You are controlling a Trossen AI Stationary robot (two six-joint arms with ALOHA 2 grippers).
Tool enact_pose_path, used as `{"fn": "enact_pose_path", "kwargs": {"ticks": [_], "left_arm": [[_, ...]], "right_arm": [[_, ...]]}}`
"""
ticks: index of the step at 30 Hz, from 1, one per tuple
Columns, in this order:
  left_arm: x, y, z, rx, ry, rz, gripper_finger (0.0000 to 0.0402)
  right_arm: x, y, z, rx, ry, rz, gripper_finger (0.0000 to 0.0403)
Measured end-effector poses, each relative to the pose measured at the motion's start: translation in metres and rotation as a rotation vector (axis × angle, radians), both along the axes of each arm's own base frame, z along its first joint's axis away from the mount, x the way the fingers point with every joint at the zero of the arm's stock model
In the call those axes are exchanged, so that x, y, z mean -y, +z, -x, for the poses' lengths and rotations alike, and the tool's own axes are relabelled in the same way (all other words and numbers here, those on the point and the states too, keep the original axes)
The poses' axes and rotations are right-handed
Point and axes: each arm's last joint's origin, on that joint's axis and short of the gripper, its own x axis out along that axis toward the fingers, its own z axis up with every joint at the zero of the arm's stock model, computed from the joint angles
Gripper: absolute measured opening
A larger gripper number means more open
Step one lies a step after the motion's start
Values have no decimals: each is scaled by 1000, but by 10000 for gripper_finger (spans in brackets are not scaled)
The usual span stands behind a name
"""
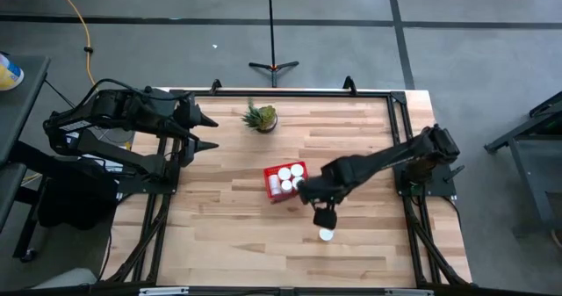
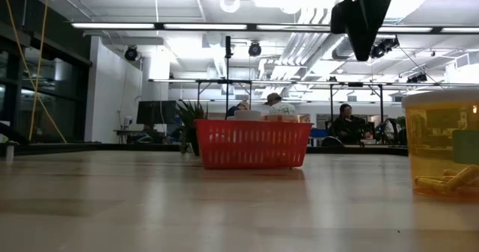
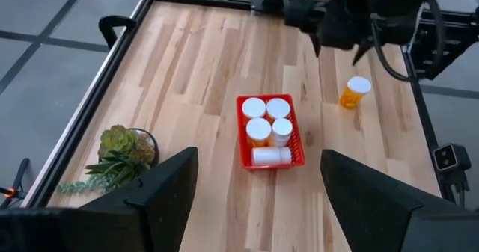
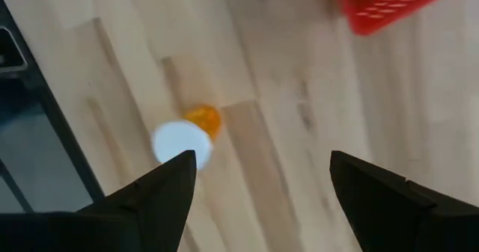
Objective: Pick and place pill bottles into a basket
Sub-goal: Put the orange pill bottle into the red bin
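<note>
Small red plastic mesh-sided basket (image 1: pixel 286 182) near centre of light wooden slatted surface (image 1: pixel 219 217); five white-capped pill bottles (image 3: pixel 267 129) inside, one lying on side. Sixth orange-bodied white-capped bottle (image 1: pixel 326 234) upright on surface, apart from basket, nearer front edge, to its right. Right end effector (image 1: pixel 325 215) moving well above surface, off to one side of lone bottle, fingers spread, nothing gripped. Left end effector (image 1: pixel 209 131) parked at far-left edge, fingers apart, empty. Small spiky green potted plant (image 1: pixel 261 118) far from basket, toward back.
</note>
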Motion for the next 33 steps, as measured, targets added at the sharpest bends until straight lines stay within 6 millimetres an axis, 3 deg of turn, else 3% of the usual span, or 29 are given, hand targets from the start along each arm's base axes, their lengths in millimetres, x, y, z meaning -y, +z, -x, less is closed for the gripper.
{"fn": "enact_pose_path", "kwargs": {"ticks": [9, 14, 23, 33], "left_arm": [[0, -4, 3, -53, -27, -8, 317], [1, -6, 5, -82, -32, -10, 317], [1, -6, 5, -88, -76, -12, 317], [2, -8, 7, -119, -113, -16, 317]], "right_arm": [[-44, -37, -4, -132, -105, -7, 298], [-61, -48, -2, -186, -149, -36, 298], [-75, -47, -8, -125, -291, -105, 298], [-75, -51, -9, -113, -402, -48, 298]]}}
